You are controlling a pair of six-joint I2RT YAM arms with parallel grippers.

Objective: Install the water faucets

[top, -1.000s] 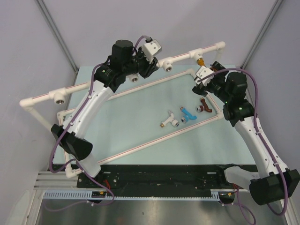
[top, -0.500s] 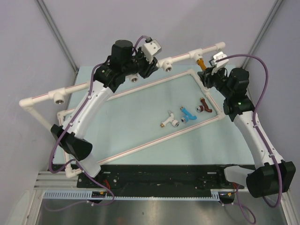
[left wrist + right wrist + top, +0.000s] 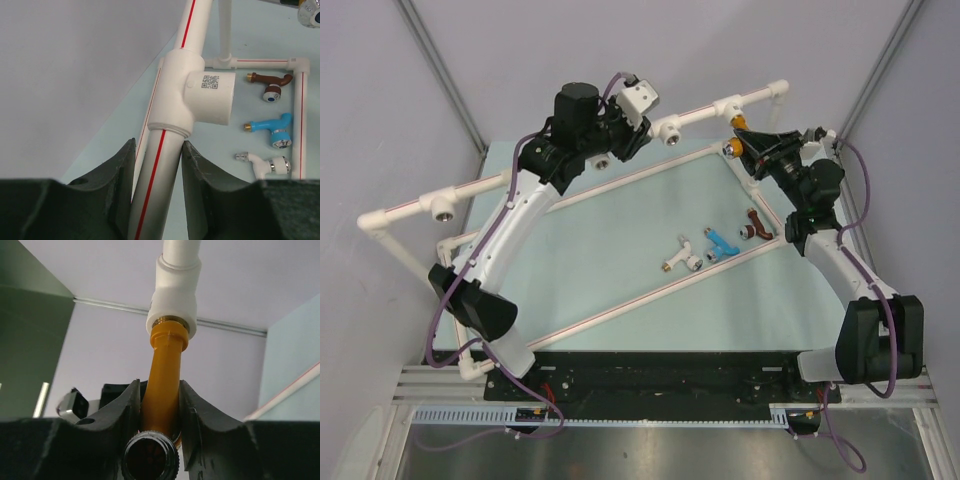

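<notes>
An orange faucet [image 3: 163,365] sits screwed into a white T-socket [image 3: 172,297] on the raised pipe, and my right gripper [image 3: 159,385] is shut on its body, just above its dark spout [image 3: 151,460]. From above, this faucet [image 3: 738,124] hangs at the pipe's right end with the right gripper [image 3: 745,145] on it. My left gripper [image 3: 158,145] is shut on the red-striped raised pipe [image 3: 157,165], just below an empty T-socket [image 3: 200,92]. Three loose faucets lie on the mat: white [image 3: 680,252], blue [image 3: 722,242] and dark red-brown [image 3: 754,226].
A lower rectangle of white pipe [image 3: 650,295] lies on the pale green mat [image 3: 610,240] around the loose faucets. Another empty T-socket [image 3: 442,207] is on the raised pipe at the left. Grey walls close in behind and on both sides.
My right gripper swung up from beside the pipe frame to the orange faucet and shut on it. The left gripper kept its hold on the pipe.
</notes>
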